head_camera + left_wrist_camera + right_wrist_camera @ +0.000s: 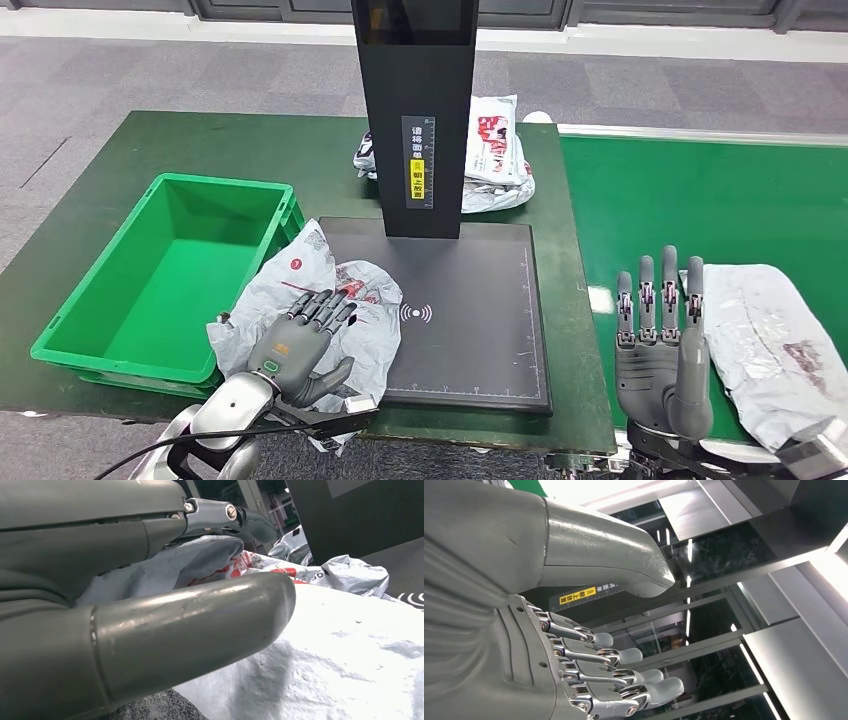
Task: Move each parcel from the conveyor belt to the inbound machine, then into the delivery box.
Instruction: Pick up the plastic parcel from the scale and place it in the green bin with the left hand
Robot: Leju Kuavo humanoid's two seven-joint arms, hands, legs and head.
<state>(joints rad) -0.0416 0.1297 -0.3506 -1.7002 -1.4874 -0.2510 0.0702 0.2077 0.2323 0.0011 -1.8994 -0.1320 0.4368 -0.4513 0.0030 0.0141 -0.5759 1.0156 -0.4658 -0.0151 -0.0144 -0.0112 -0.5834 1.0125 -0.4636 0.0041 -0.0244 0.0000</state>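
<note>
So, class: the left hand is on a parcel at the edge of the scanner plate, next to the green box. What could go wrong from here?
1. The left hand lies open on top of the crumpled parcel; the soft bag might slip during the lift.
2. The parcel sags over the table edge, so it could snag the rim of the green box.
3. The right hand stands open beside another parcel on the conveyor belt; a careless move may nudge it.

Inbound machine (455,300) at table centre, upright column (415,110) at its rear edge. Delivery box (150,285) to its left. Parcel (320,300) between them, overlapping machine's left edge. Further parcels (495,150) behind column. Conveyor belt (700,200) to the right, carrying parcel (770,330) near front.
</note>
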